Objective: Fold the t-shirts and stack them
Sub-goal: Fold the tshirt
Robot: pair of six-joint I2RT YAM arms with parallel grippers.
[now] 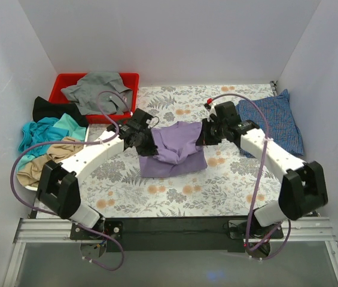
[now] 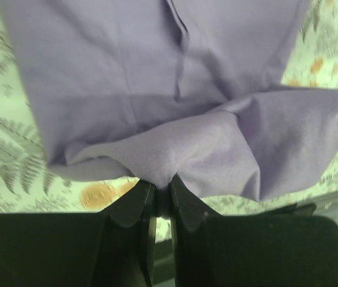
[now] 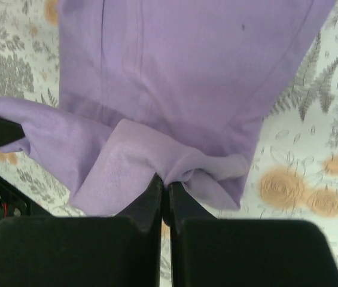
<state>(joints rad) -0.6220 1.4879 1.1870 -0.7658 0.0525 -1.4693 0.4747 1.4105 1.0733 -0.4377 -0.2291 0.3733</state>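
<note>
Where left hand and right hand clamp it, the lavender t-shirt puckers.

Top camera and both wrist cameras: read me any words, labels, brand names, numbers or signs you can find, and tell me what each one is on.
None: no text can be read in any view.
The purple shirt is plain, with no tag or print showing.
The table cover carries only flowers and ferns.
The red bin shows no lettering.
</note>
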